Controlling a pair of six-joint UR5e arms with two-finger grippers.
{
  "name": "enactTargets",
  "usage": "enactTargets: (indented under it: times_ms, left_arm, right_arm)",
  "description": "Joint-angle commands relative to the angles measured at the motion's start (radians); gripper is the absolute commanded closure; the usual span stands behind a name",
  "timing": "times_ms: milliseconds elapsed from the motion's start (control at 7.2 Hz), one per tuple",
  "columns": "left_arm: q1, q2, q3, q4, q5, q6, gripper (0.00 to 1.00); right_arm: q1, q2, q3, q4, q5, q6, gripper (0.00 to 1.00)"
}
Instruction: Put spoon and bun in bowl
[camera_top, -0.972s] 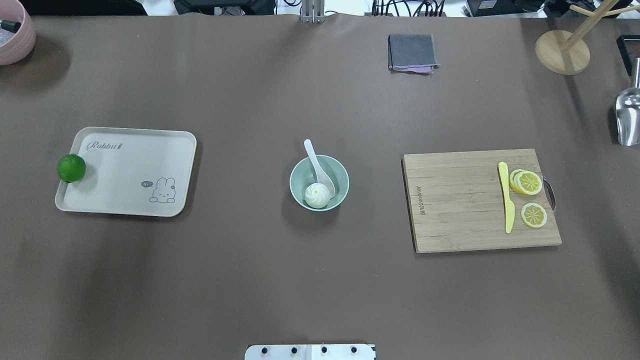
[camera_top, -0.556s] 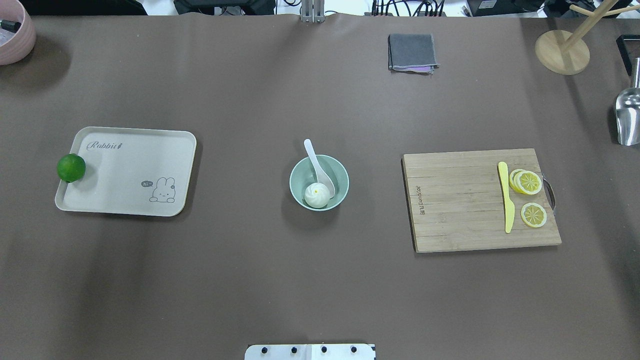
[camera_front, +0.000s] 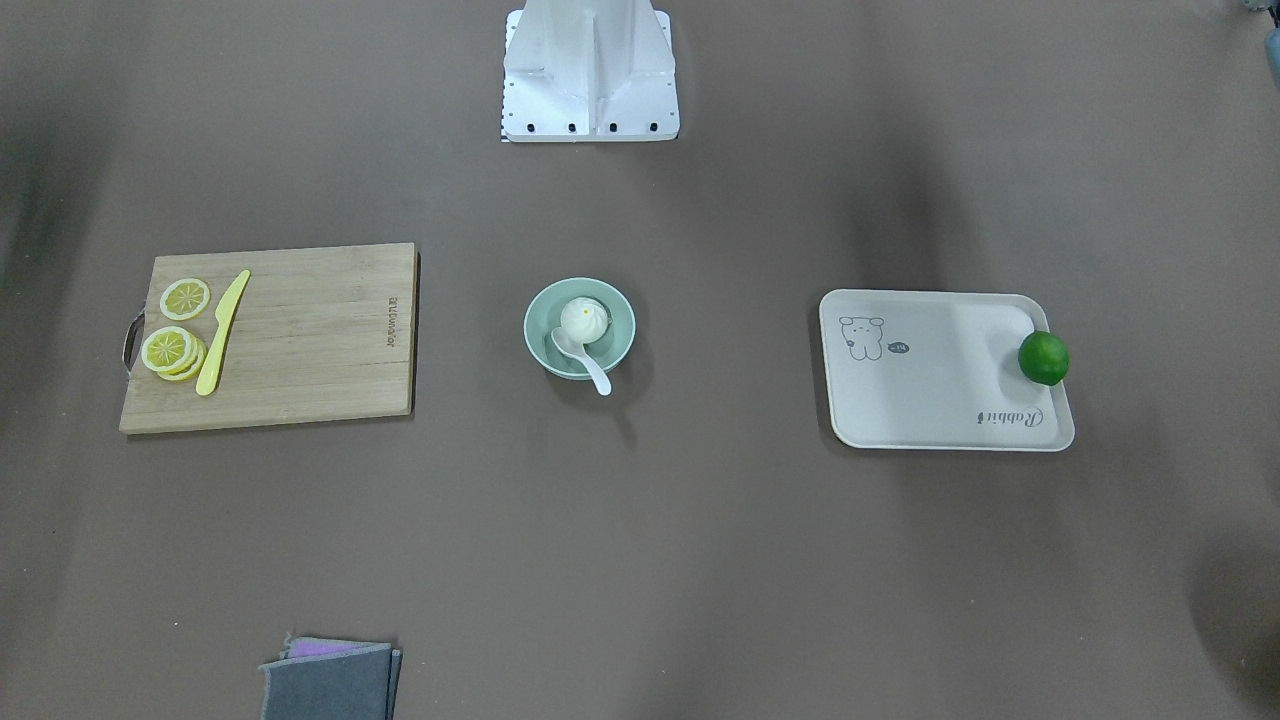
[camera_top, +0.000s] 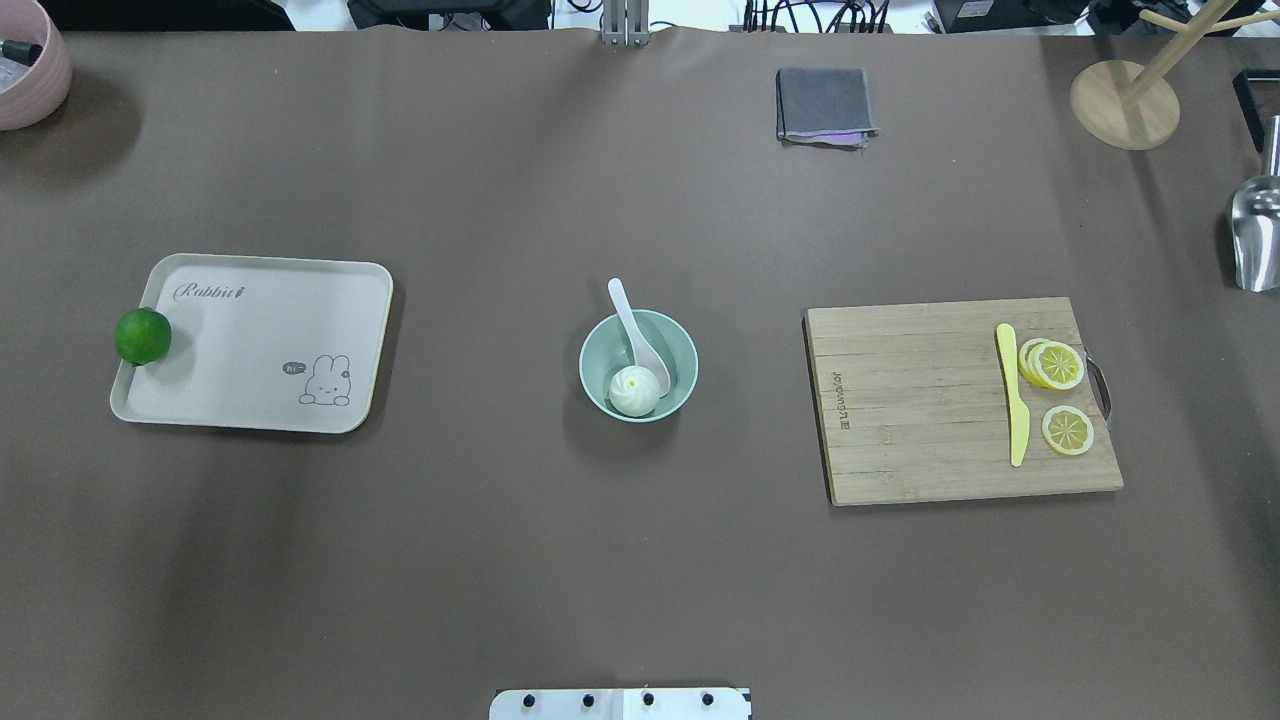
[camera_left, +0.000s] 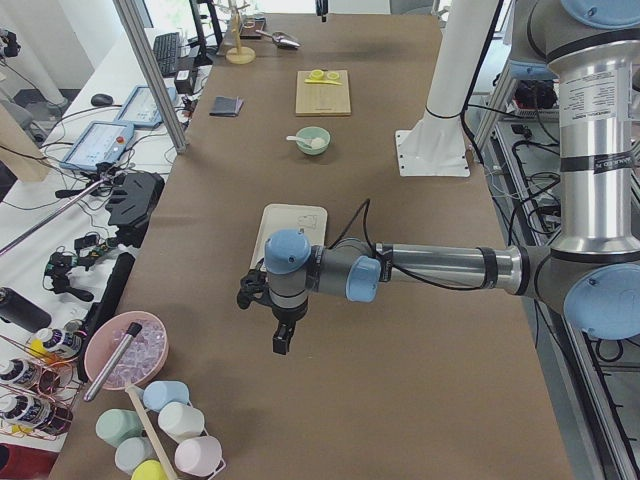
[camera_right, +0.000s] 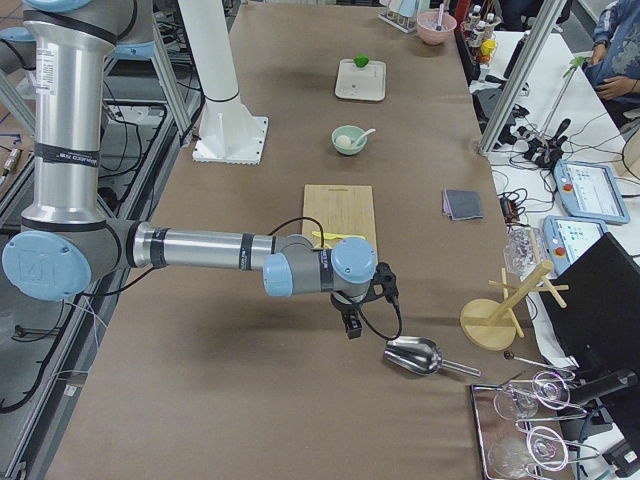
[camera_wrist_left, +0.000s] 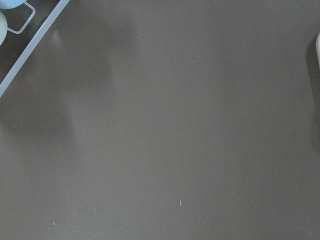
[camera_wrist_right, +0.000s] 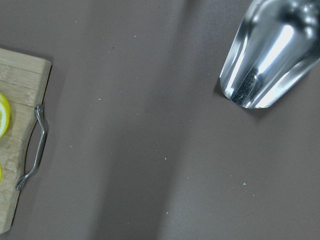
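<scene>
Both our arms sit out at the table's ends, well apart from the task's things. The left gripper (camera_left: 283, 340) hangs over bare table short of the tray (camera_top: 250, 340), and the right gripper (camera_right: 352, 325) hangs beyond the board (camera_top: 920, 400). We cannot tell whether either is parted or closed. At mid-table, the bun (camera_top: 634, 390) lies in the bowl (camera_top: 598, 348) on our side. The spoon (camera_top: 632, 325) has its scoop beside the bun, its handle leaning out over the far rim. We judge the task done, with nothing left to hold.

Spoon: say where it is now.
In the overhead view the spoon lies in the bowl, between tray and cutting board, scoop beside the bun, handle over the far rim.
</scene>
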Motion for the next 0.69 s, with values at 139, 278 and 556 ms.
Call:
enactTargets:
  times_ms: [139, 278, 556]
  left_arm:
    - [-0.001, -0.002, -0.01, -0.001, -0.009, 0.001, 0.02]
    - [0.0, 0.001, -0.003, 0.002, -0.008, -0.002, 0.02]
    - [0.0, 0.001, -0.003, 0.003, -0.009, -0.004, 0.02]
  right_arm:
    - [0.001, 0.004, 0.0, 0.006, -0.001, 0.001, 0.0]
    - [0.001, 0.004, 0.0, 0.006, -0.001, 0.001, 0.0]
    - [0.001, 0.004, 0.004, 0.009, -0.003, 0.002, 0.0]
